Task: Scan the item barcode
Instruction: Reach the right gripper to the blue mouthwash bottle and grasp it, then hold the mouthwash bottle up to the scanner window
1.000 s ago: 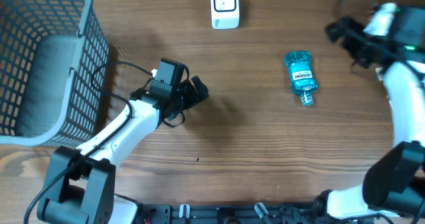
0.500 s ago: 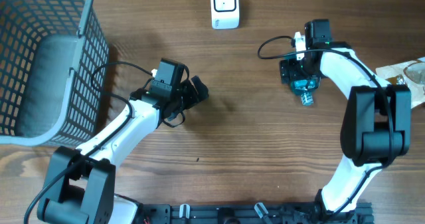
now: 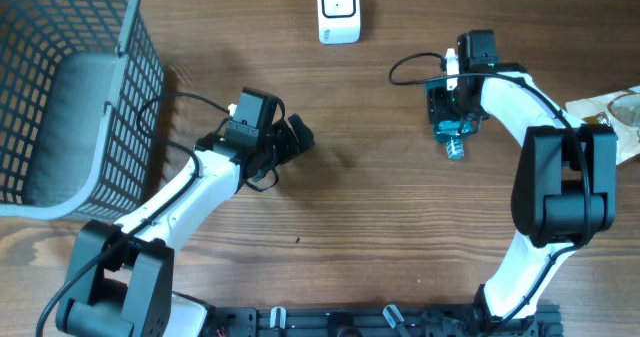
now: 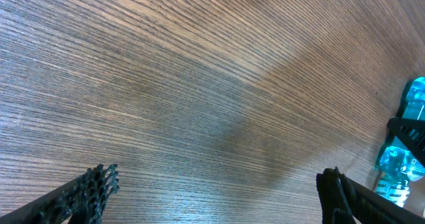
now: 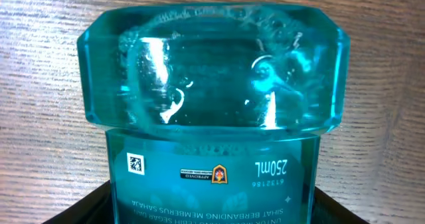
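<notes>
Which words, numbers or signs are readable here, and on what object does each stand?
"250mL": on the label of the blue bottle, upside down in the right wrist view.
Digits beneath it: "6132186".
Line of capitals below: blurred.
Square code and emblem: signs, no legible words.
White device: no readable text.

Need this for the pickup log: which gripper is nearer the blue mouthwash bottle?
Right. The right gripper sits directly over the blue mouthwash bottle, straddling it; the left gripper hangs over the table, off toward the basket.
</notes>
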Available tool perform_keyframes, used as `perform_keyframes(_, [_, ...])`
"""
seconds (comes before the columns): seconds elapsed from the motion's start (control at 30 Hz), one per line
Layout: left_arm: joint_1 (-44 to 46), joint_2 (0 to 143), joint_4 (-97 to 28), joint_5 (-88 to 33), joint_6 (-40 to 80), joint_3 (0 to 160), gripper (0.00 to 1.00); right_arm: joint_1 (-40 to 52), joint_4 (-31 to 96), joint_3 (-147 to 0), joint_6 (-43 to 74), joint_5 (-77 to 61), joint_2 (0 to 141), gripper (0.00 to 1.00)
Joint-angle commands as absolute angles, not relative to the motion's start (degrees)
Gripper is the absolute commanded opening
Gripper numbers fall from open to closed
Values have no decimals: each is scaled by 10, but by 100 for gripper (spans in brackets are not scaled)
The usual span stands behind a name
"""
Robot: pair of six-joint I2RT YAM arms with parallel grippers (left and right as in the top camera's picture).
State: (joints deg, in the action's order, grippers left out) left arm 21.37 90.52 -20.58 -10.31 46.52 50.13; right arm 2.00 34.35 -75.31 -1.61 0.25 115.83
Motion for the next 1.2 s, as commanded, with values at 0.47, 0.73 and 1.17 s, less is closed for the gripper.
perform_keyframes(0.47, [211, 896, -202, -99, 454, 499, 100, 105, 300, -1026, 136, -118, 1152, 58])
perform_keyframes(0.73, [211, 896, -202, -99, 454, 499, 100, 204, 117, -1031, 182, -37, 1184, 56])
perform_keyframes(1.17, [211, 896, -202, -88, 454, 499, 100, 240, -36, -1031, 195, 116, 1297, 56])
